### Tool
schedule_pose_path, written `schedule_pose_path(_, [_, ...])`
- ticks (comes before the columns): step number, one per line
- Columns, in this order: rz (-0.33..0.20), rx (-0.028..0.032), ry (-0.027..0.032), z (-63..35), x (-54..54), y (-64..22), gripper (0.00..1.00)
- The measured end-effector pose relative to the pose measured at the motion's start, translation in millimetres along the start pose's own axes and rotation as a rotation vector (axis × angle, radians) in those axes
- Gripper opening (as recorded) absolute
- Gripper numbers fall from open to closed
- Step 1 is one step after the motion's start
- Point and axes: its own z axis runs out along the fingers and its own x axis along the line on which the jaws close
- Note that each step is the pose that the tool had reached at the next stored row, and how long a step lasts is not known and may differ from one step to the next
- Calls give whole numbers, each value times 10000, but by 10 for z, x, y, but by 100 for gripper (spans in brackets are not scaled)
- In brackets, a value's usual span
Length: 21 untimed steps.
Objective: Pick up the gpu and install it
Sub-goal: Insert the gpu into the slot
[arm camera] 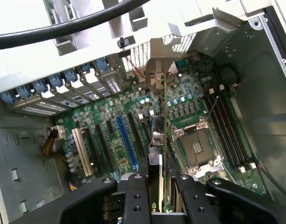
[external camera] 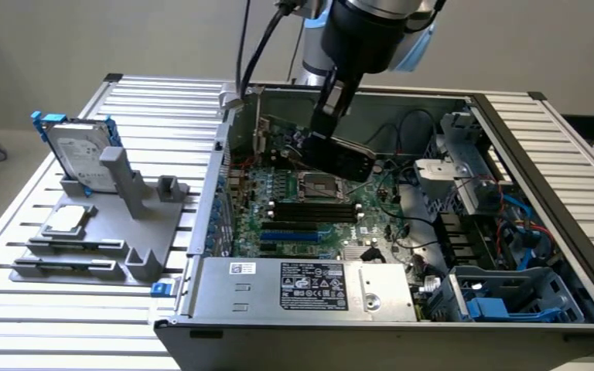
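fingers (arm camera: pixel 136 198) are clamping the gpu (arm camera: pixel 155 161) by its flat faces, card hanging edge-down under the gripper (arm camera: pixel 157 189). it is hovering over the motherboard (arm camera: pixel 192 116), just by the cpu socket, in the far part of the open computer case (external camera: pixel 380 348), apparently not seated yet. likely needs: keeping the card upright, lining its edge along one slot, bracket end toward the rear slot covers (arm camera: pixel 63 88), pressing straight down, no twisting.

gpu (external camera: pixel 340 160): black | motherboard (external camera: pixel 276 202): green | slot (arm camera: pixel 126 140): blue | hard drive (external camera: pixel 78 154): silver, blue frame | tool (arm camera: pixel 160 185): black
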Motion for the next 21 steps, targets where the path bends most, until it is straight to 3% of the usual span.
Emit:
schedule_pose_path(7, [-1039, 82, 179, 54, 0, -11, 27])
schedule_pose_path(15, [-1640, 102, 228, 156, 19, -39, 27])
schedule_pose_path(21, [-2572, 135, 399, 214, 20, -51, 27])
